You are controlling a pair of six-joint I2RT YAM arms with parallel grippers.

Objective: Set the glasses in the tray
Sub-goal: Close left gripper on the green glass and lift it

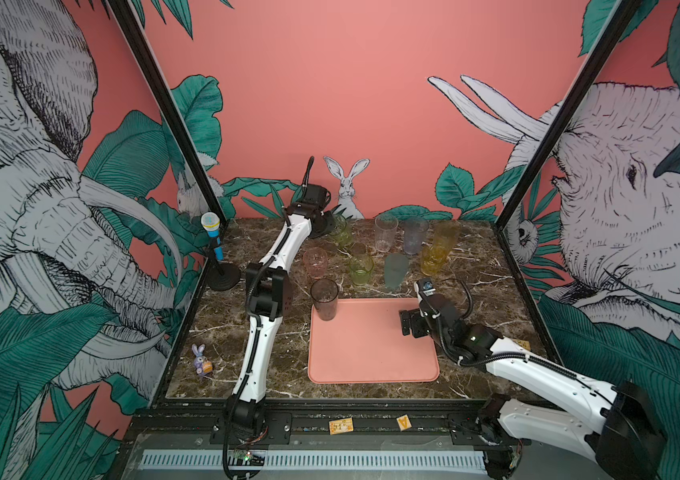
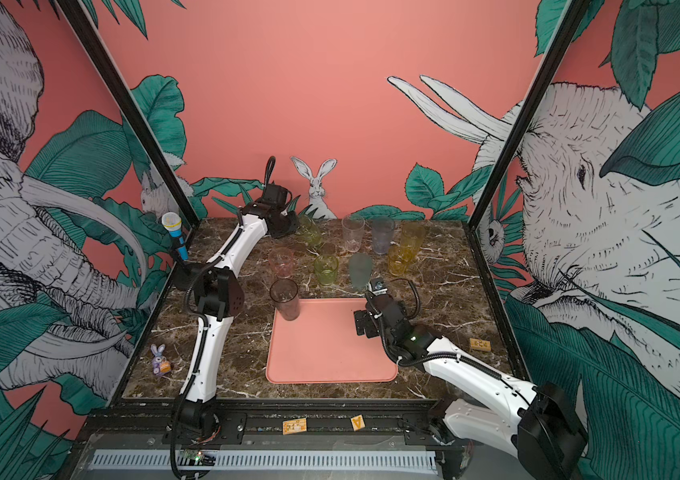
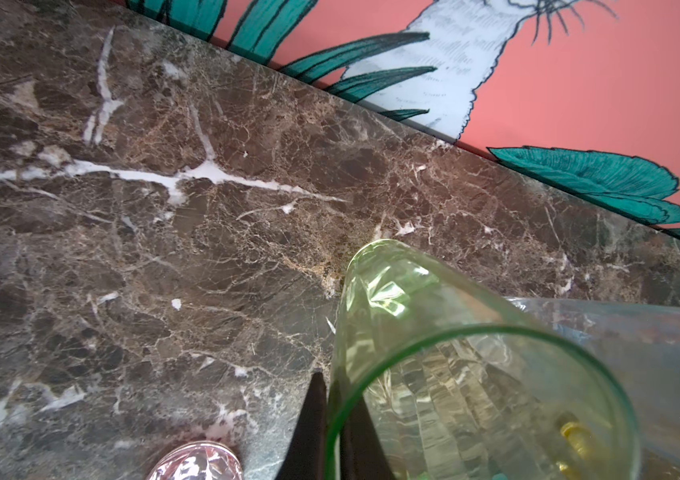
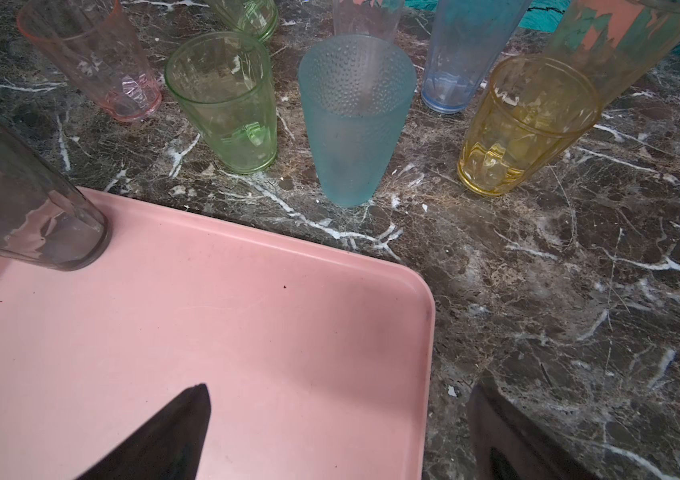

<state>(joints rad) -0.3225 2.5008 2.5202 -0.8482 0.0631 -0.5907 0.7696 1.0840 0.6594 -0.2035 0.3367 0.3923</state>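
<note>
Pinching the tall green glass (image 3: 392,291) at 12 o'clock on the table (image 1: 496,311), your left gripper (image 3: 332,395) closed on its rim, lift straight up before swinging to the tray (image 1: 371,365) at 6 o'clock; your right gripper (image 4: 338,386) hangs open.

White links (image 1: 256,357), black joints (image 1: 267,291), corrugated cables (image 1: 512,355)

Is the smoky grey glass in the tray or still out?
In: the grey glass stands upright inside the tray's far left corner.
</note>
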